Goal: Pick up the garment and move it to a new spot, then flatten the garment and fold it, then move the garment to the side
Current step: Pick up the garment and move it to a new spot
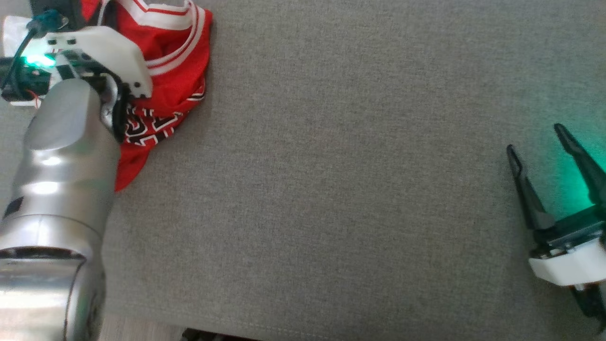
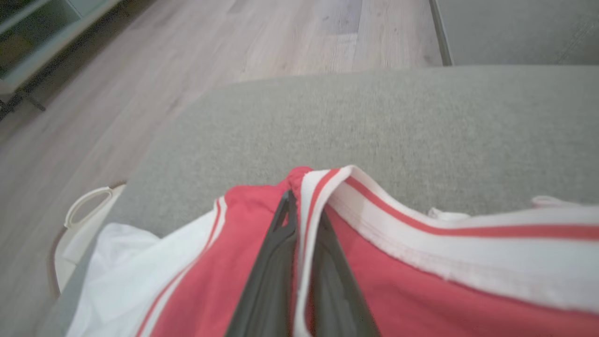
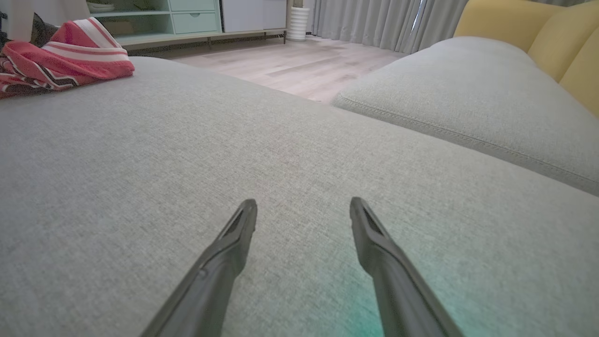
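The garment (image 1: 175, 80) is a red jersey with white trim and black-and-white lettering, bunched at the far left of the grey cushion (image 1: 341, 180). In the left wrist view my left gripper (image 2: 304, 210) is shut on a fold of the garment (image 2: 412, 281), its white-and-red striped hem pinched between the two dark fingers. In the head view the left wrist covers part of the cloth. My right gripper (image 1: 535, 142) rests open low over the cushion at the right, nothing between its fingers (image 3: 234, 229). From there the garment (image 3: 65, 56) lies far off at the upper left.
A white basket (image 2: 77, 224) stands on the wooden floor beside the cushion's edge (image 2: 154, 140). A second grey cushion (image 3: 468, 93) and yellow backrests (image 3: 557, 37) lie to the right. A pale green cabinet (image 3: 187, 18) and curtains stand across the room.
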Controlling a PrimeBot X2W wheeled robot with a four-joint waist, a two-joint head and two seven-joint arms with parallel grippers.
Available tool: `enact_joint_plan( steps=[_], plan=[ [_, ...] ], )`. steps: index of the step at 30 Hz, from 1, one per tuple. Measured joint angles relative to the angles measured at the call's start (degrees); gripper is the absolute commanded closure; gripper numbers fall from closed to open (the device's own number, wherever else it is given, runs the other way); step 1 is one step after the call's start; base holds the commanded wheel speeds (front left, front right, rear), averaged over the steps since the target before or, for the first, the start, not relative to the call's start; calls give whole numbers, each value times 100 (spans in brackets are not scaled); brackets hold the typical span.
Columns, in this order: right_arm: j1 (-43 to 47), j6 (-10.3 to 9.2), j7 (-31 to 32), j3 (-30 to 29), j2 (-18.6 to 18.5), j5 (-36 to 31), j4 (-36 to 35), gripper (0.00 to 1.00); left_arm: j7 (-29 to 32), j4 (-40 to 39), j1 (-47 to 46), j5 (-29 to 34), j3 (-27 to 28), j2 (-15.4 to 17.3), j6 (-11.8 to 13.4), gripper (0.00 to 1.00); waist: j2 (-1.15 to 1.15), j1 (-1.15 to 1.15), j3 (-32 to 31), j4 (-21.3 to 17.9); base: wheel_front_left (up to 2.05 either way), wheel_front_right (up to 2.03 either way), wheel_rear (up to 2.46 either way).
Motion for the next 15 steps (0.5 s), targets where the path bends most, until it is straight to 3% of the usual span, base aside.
enact_joint_plan(
  steps=[7, 15],
  plan=[
    [-160, 0, -9, 282, 400, 0, 393, 0, -1073, -8, -289, 290, -267, 366, -155, 100, 0, -1, -449, -130, 0, 0, 0],
    [-306, 0, -12, 609, 1214, 19, 682, 0, -1507, -457, -734, 731, -944, 414, -434, 100, 0, -2, -1432, -627, 0, 0, 0]
  ],
)
